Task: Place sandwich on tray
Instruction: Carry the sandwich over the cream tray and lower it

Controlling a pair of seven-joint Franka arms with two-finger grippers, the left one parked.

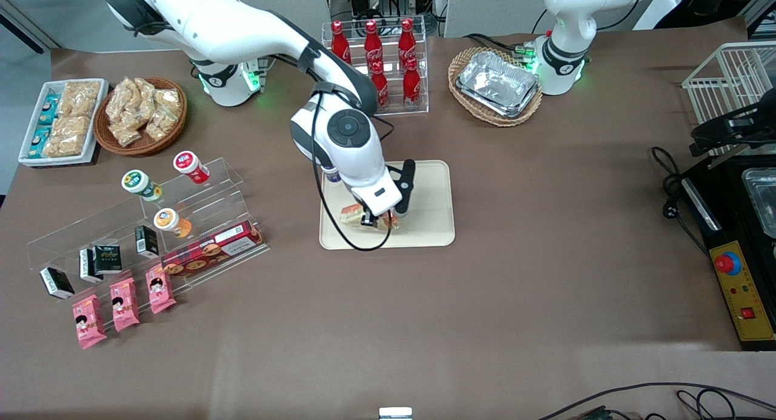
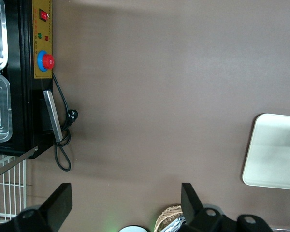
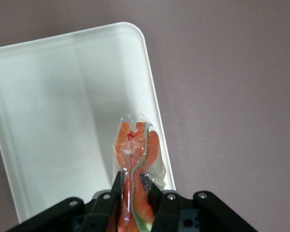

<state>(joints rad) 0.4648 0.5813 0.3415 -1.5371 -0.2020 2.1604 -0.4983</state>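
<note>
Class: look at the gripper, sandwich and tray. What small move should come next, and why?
Probably lower slightly, then open. The gripper is shut on the sandwich, which already hangs over the tray, near its edge; whether it touches the tray is unclear.

A brown-covered table (image 1: pixel 545 286) under even indoor light; grey floor (image 1: pixel 18 62) past its corner
</note>
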